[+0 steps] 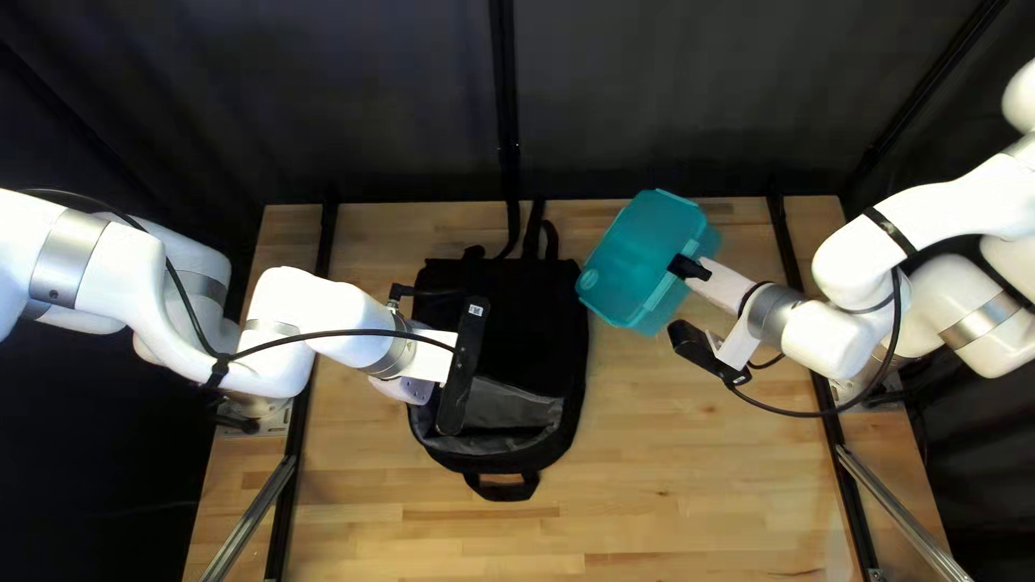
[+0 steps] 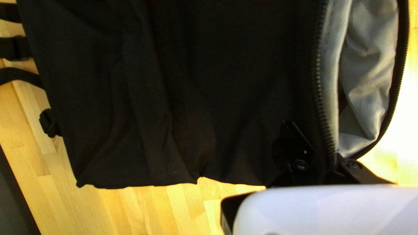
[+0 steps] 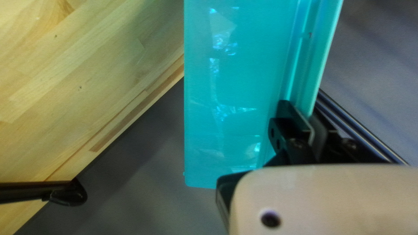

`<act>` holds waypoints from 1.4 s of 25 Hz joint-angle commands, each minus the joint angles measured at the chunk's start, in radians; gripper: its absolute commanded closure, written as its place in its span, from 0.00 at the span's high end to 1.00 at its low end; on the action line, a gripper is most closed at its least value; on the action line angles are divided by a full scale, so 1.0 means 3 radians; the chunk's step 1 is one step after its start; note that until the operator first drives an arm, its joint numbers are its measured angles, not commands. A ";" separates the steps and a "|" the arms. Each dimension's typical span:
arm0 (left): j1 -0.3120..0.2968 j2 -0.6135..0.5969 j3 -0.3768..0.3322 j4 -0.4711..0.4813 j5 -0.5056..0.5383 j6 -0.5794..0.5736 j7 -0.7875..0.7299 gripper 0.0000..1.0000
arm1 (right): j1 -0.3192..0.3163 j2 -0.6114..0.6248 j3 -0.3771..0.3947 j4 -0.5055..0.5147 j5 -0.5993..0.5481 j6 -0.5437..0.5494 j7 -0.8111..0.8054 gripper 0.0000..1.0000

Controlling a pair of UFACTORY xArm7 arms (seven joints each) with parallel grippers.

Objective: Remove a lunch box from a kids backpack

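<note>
Beyond the backpack's right side in the top left view, the teal translucent lunch box is held tilted by my right gripper. In the right wrist view my right gripper is shut on the rim along one side of the lunch box. The black backpack lies on the table, its grey-lined front opening unzipped. Over its left side is my left gripper, fingertips hidden there. In the left wrist view my left gripper is shut on the zippered edge of the backpack, one finger hidden behind the cloth.
The wooden table extends toward the near edge. Backpack straps reach the far edge, where a dark curtain hangs behind. Black rails and metal bars run along both table sides.
</note>
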 commanded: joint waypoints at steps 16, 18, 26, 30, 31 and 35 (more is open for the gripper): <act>-0.0080 -0.0057 -0.0117 0.0499 0.0092 0.0726 0.0046 1.00 | 0.0116 0.0534 0.0067 -0.0017 0.0000 -0.0079 0.0725 0.00; -0.0091 -0.0058 -0.0145 0.0569 0.0106 0.0805 0.0041 1.00 | 0.0133 0.0648 0.0066 -0.0007 -0.0007 -0.0114 0.0861 0.00; -0.0100 0.0081 -0.0188 0.0618 0.0136 0.0725 0.0064 1.00 | 0.0263 0.1038 0.0208 0.0121 0.0273 0.0031 0.1528 0.00; -0.0092 0.0146 -0.0182 0.0663 0.0144 0.0694 0.0089 1.00 | 0.0315 0.1214 0.0299 0.0226 0.0570 0.0232 0.2005 0.00; -0.0090 0.0167 -0.0181 0.0674 0.0146 0.0684 0.0096 1.00 | 0.0327 0.1253 0.0321 0.0251 0.0650 0.0284 0.2140 0.00; -0.0098 0.0157 -0.0180 0.0661 0.0138 0.0679 0.0102 1.00 | 0.0370 0.1420 0.0384 0.0366 0.0913 0.0428 0.2568 0.00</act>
